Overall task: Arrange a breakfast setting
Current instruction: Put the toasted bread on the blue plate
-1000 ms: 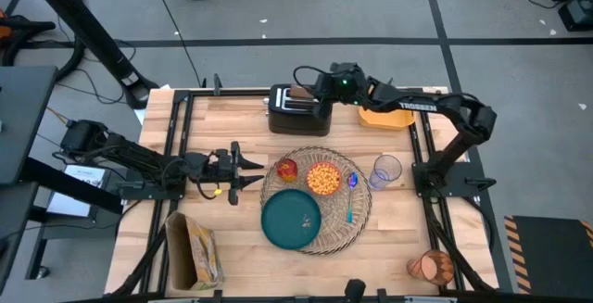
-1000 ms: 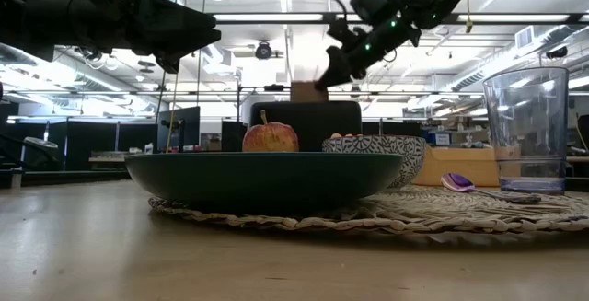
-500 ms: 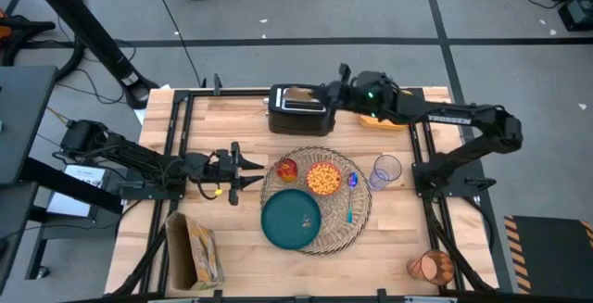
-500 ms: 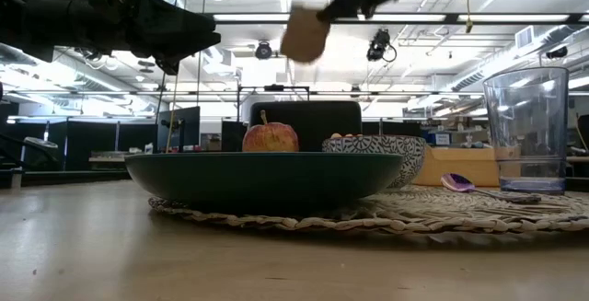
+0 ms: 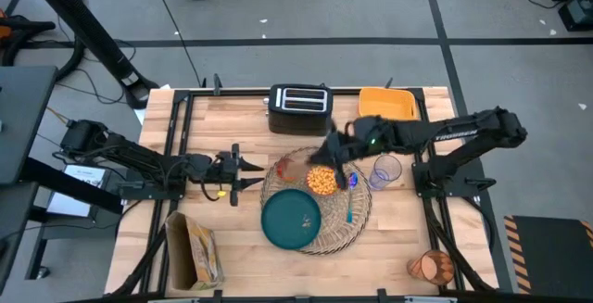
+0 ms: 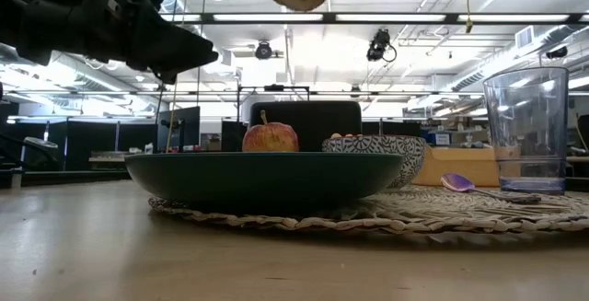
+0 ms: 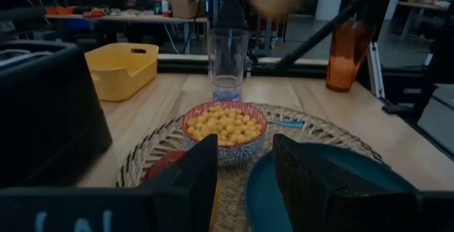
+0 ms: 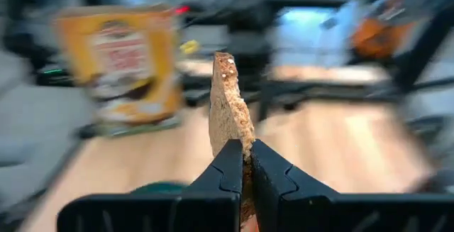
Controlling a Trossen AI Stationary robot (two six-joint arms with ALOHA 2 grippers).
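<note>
I am a two-armed robot at a wooden worktop (image 5: 185,132), seen from above, part way through laying out breakfast. My right gripper (image 8: 245,169) is clamped on a toast slice (image 8: 230,104), its two dark fingers pinching the lower edge so the bread stands upright between them. That arm reaches in from the right edge, and the toast hangs in the air above the middle of the worktop, over the round woven straw placemat (image 5: 361,212) near its far side; in the level view the toast floats high above everything else. Most of the setting looks done to me. The dark teal plate (image 5: 291,218) lies on the near left part of the mat and appears bare. The small cereal bowl (image 5: 322,179), full of orange-yellow cereal, sits on the far part of the mat, the red fruit (image 5: 287,169) just left of it and the blue spoon (image 5: 350,208) on the mat's right side. A clear tumbler (image 5: 386,170) stands just off the mat's right rim. An orange tumbler (image 5: 430,267) stands well apart at the near right corner. What is left, I judge, is lowering the toast onto the plate. My left gripper (image 5: 248,172) waits, fingers spread, just left of the mat.
</note>
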